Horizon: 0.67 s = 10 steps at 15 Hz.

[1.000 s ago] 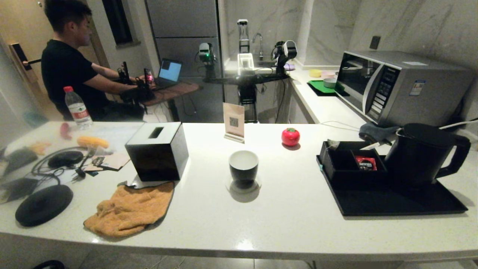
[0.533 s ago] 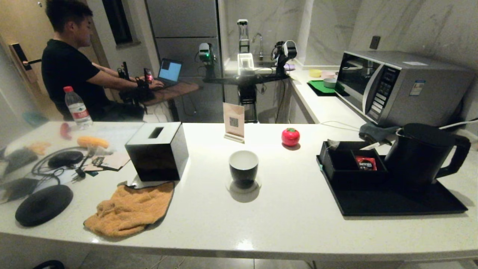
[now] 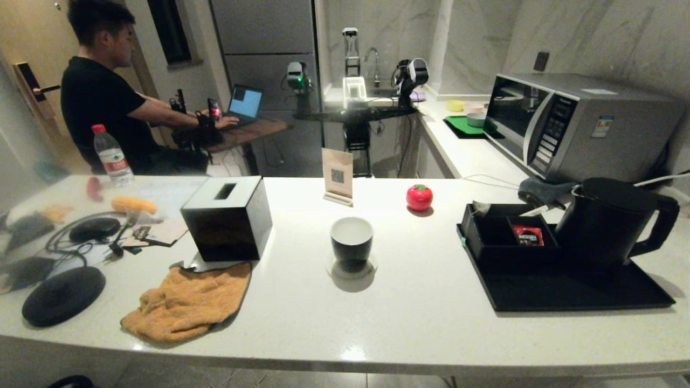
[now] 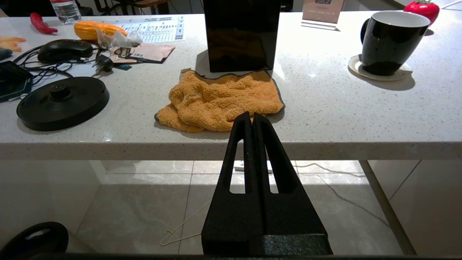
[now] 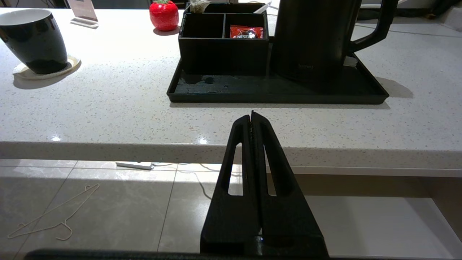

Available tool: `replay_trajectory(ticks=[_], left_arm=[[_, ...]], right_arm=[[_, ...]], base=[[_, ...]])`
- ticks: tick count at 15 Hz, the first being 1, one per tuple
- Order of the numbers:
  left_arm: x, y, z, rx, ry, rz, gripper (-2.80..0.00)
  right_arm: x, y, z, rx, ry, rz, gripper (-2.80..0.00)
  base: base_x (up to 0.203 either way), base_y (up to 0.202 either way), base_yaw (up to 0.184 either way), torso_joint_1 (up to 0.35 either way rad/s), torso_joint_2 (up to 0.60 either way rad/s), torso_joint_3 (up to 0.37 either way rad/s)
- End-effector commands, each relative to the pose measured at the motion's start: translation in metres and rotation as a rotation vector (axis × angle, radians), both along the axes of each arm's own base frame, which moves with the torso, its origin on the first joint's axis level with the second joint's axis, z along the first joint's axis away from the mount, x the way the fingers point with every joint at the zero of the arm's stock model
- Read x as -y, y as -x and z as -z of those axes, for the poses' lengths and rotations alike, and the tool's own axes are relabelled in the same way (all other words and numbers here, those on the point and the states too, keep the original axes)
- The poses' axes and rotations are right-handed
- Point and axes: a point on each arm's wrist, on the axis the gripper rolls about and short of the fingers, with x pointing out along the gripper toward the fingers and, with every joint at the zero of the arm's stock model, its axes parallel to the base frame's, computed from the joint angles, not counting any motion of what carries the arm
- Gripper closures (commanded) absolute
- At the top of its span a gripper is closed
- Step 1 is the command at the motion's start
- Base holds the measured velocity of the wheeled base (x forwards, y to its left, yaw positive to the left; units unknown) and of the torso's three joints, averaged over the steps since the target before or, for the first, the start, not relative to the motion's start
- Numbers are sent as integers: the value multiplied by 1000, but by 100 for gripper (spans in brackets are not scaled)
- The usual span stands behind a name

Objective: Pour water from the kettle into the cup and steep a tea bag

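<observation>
While nothing on the counter has shifted in the head view, the kettle (image 3: 609, 223) stands right of the cup (image 3: 351, 240), and each wrist view shows the left gripper (image 4: 252, 115) and right gripper (image 5: 251, 115) pressed together, empty, in front of the counter edge, so pouring has not begun.
</observation>
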Motion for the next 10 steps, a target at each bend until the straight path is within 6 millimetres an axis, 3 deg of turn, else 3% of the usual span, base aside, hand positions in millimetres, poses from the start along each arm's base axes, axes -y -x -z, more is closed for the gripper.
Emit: replay_trajectory(ticks=[1,10], left_arm=[[0,0,0,0,0,0,0],[0,0,0,0,0,0,0]], right_arm=[[0,0,0,-1,0,-1,0],[0,0,0,-1,0,0,0]], base=[[0,0,0,0,0,0],[0,0,0,0,0,0]])
